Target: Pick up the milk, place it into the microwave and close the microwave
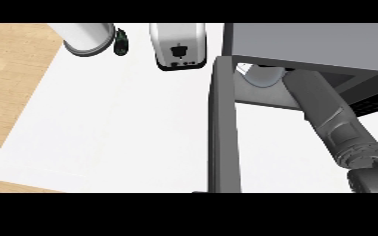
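Note:
The microwave [303, 42] stands at the upper right with its door [224, 130] swung wide open toward me. My right forearm [325, 115] reaches from the lower right into the opening. Its hand is hidden under the microwave's roof. A white rounded thing [262, 76] shows inside the opening, just left of the forearm's end. I cannot tell whether it is the milk or a plate inside the oven. My left hand shows nowhere.
A white and grey toaster-like appliance [177, 45] stands left of the microwave. At the back left are a white cylinder [88, 39] and a small dark bottle [120, 41]. The white counter [111, 125] meets a wooden surface [22, 70] on the left.

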Motion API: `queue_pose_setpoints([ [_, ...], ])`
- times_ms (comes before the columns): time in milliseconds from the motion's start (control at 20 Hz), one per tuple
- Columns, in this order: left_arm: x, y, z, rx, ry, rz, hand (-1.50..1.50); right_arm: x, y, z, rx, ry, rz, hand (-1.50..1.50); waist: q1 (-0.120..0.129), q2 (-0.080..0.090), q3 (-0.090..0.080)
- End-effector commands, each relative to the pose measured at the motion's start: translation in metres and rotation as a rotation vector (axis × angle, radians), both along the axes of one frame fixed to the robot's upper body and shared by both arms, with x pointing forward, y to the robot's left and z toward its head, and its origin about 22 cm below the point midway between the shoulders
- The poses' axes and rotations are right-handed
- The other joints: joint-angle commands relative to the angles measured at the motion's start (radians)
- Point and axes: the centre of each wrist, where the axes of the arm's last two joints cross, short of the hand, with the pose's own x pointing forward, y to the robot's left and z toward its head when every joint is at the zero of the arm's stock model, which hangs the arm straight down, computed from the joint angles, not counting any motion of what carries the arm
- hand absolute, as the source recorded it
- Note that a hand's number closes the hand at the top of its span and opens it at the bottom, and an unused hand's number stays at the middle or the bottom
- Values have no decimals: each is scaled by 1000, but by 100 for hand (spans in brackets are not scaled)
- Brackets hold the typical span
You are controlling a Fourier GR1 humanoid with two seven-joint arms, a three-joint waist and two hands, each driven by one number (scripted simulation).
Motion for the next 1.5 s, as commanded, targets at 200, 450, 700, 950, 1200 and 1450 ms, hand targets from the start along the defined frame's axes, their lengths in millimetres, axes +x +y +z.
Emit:
queue_pose_setpoints([
  [200,15,-17,-2,-2,-1,-121,-150,2,21,0,163,32,161,-150,-20,-9,-3],
  [450,14,-25,-10,-5,6,-197,-150,-2,24,-8,313,53,219,-150,-28,-19,-4],
  [700,28,-34,-19,-25,17,-225,-150,-10,17,-23,486,84,305,-150,-67,-32,-6],
  [950,29,-47,-14,-30,13,-260,150,-29,6,-55,606,122,354,-150,-85,-43,-6],
  [1200,32,-63,-13,-19,40,-309,150,-52,12,-89,761,159,430,-150,-111,-56,-8],
  [1450,44,-86,-18,-41,73,-341,150,-60,16,-98,821,212,499,-150,-137,-69,-10],
])
